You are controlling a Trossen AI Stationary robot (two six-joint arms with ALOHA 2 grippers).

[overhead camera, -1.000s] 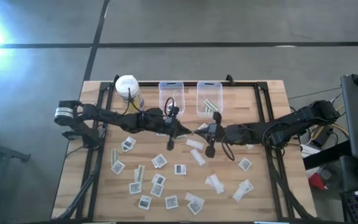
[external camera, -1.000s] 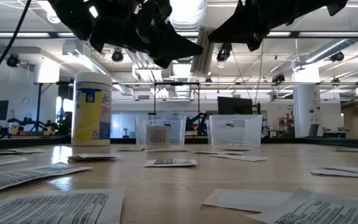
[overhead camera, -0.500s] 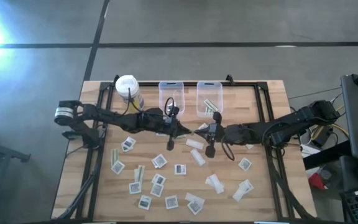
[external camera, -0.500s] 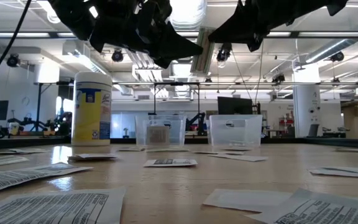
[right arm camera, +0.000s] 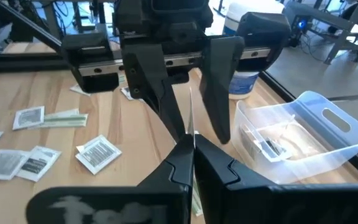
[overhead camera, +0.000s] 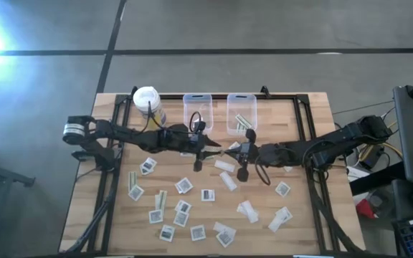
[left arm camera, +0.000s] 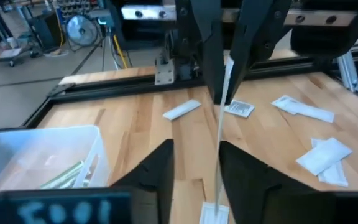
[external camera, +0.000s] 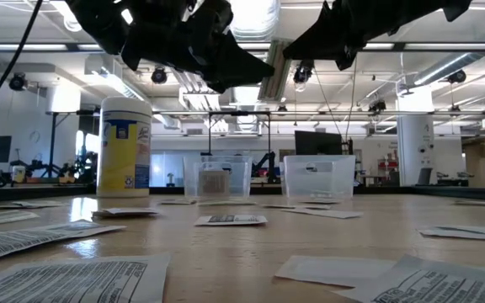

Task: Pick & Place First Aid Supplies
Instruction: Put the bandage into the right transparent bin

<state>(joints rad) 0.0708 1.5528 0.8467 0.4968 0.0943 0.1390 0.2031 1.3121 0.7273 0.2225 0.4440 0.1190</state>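
A narrow white strip packet (left arm camera: 218, 143) hangs edge-on above the table's middle, between my two grippers, which face each other. My right gripper (right arm camera: 192, 155) is shut on it. My left gripper (left arm camera: 196, 168) is open; the strip runs between its fingers, close to one of them. In the high view the left gripper (overhead camera: 211, 147) and the right gripper (overhead camera: 228, 150) nearly meet. Many more first aid supplies (overhead camera: 183, 185) lie flat on the near half of the table. My right gripper pinches one end of the strip (right arm camera: 191, 127) between its two fingertips. The fingers come level from the table's right. The strip is lifted clear of the table and reaches toward the left gripper.
Two clear bins stand at the far edge: the left bin (overhead camera: 198, 111) holds square packets, and the right bin (overhead camera: 241, 112) holds greenish strips. The yellow container with a white lid (overhead camera: 149, 102) stands left of them. A few packets (overhead camera: 282, 189) lie scattered near right.
My left gripper's fingers have spread apart and let go of the strip. Both arms have stayed where they were, and the strip stays in the right gripper.
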